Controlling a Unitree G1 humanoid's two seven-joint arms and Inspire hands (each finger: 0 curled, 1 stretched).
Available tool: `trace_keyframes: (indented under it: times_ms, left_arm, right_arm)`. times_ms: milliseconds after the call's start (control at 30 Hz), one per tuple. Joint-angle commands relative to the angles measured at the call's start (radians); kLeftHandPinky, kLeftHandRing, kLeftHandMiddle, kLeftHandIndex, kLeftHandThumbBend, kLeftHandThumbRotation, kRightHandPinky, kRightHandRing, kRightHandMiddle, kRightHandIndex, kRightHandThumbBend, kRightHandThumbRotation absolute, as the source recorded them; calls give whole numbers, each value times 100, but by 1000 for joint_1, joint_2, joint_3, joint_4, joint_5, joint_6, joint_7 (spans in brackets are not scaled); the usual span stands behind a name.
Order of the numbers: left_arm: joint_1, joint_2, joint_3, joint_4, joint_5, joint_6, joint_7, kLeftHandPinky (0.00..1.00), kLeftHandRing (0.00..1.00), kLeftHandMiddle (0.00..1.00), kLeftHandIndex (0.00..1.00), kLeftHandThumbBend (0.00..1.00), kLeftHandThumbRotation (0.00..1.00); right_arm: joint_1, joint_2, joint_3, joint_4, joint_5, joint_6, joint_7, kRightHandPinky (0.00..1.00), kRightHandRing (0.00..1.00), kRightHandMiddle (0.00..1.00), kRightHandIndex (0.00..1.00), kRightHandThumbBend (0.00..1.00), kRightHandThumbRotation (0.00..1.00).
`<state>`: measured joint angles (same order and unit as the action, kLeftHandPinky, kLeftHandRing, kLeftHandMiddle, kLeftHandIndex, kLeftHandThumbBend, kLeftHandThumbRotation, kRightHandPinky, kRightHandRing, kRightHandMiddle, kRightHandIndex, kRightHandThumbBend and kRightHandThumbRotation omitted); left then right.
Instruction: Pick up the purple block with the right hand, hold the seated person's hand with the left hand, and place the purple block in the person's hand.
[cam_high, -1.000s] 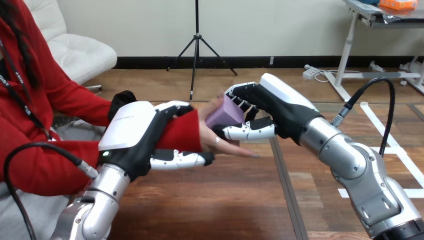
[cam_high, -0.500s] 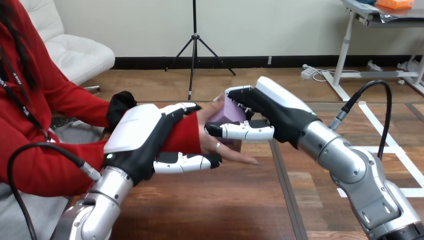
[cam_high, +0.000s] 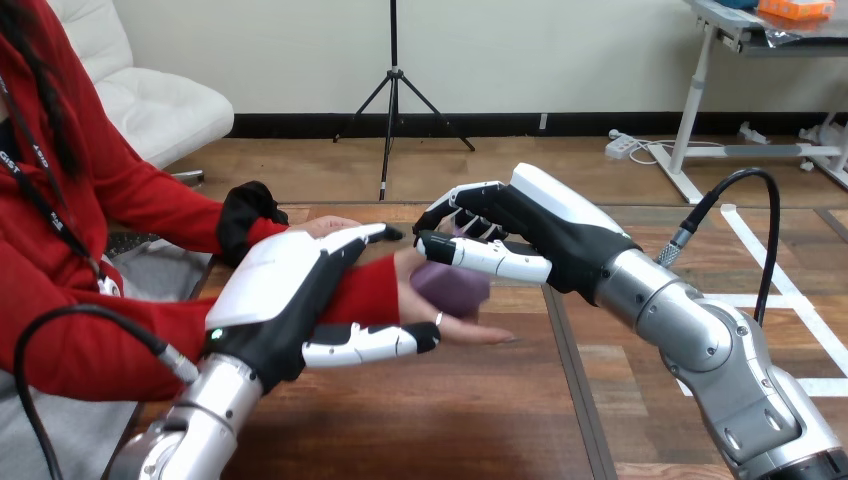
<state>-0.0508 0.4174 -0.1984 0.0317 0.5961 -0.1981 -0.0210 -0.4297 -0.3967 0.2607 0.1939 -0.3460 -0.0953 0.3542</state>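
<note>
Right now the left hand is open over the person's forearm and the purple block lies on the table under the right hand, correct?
No: the head view shows the purple block in the person's hand, not on the table; right hand above it, left hand open over the forearm.

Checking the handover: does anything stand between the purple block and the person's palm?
Nothing visible does. The purple block rests against the person's hand, just under the right hand.
</note>
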Motion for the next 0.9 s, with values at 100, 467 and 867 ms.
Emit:
trace_keyframes:
  times_ms: [100,467,867]
  left_arm:
    - [3,13,15,-34,10,-17,24,86,90,91,89,100,97]
    - [36,15,15,-8,18,-64,76,84,93,93,91,100,100]
    - [87,-8,24,0,5,-92,142,80,89,91,90,100,100]
  right_arm:
    - [-4,-1,-26,-9,28,-23,-2,56,65,69,70,90,100]
    - [21,-3,-33,-26,48,-26,-6,57,68,71,71,93,100]
    - [76,-6,-55,-82,76,-19,-9,58,69,71,72,92,100]
